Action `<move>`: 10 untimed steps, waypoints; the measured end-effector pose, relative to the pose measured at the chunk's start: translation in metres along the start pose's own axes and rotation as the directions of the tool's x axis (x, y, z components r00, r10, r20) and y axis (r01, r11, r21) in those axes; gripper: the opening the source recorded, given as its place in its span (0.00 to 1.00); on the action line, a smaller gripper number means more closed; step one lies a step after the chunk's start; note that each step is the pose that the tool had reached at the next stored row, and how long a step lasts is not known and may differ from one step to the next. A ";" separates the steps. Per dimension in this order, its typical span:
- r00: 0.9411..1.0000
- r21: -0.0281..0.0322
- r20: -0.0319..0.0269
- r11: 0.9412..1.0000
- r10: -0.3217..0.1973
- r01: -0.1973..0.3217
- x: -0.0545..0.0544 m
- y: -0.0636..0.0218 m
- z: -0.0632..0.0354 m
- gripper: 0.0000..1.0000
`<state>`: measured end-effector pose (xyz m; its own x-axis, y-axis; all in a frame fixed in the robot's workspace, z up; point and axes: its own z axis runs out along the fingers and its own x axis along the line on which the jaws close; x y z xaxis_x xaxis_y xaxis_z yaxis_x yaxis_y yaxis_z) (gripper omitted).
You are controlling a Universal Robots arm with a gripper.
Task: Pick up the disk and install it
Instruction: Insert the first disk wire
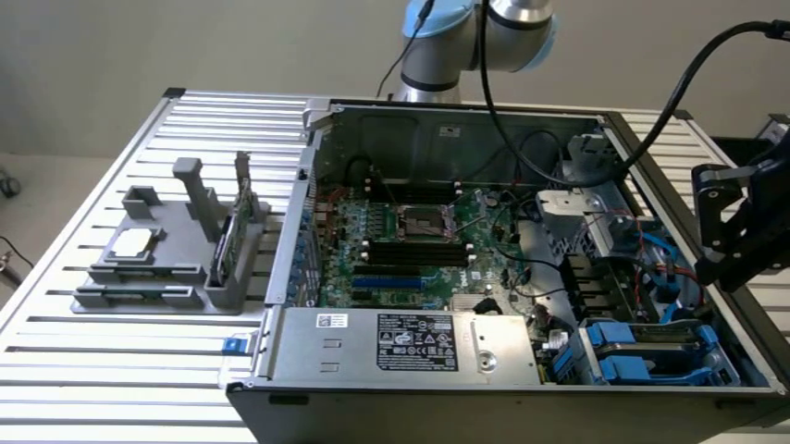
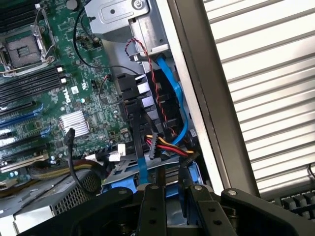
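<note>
Exterior view first. The gripper (image 1: 738, 231) hangs over the edge of the open case (image 1: 408, 139) on the exterior view's right. The frame edge cuts it off, so I can't read the fingers from here. The disk (image 1: 645, 347) sits low in the case's near corner bay on that same side. I see its blue rails, but its label is hidden from me. The case lies on a slatted metal table (image 1: 136, 379), with a grey fixture (image 1: 161, 273) beside it on the exterior view's left and a plain beige wall (image 1: 185, 46) behind.

Wrist view now. The fingers (image 2: 152, 206) stand slightly apart with nothing clamped between them, and blue plastic shows through the gap. The disk (image 2: 118, 186) lies just beyond the gripper (image 2: 174, 189), mostly buried under cables and the gripper's black body. Table slats run along the case wall. A dark keyboard-like shape (image 2: 295, 201) is cut off at the frame's corner.
</note>
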<state>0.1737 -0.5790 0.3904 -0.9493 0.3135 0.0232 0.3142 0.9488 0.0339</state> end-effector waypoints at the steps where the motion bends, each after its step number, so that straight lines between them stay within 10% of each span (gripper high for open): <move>1: 1.000 -0.001 -0.001 1.000 0.001 -0.001 0.000 -0.0010 0.0000 0.25; 10: 1.000 -0.007 -0.002 1.000 0.029 -0.029 -0.003 -0.0093 -0.0004 0.25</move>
<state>0.1739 -0.5888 0.3904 -0.9399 0.3404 0.0264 0.3412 0.9391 0.0405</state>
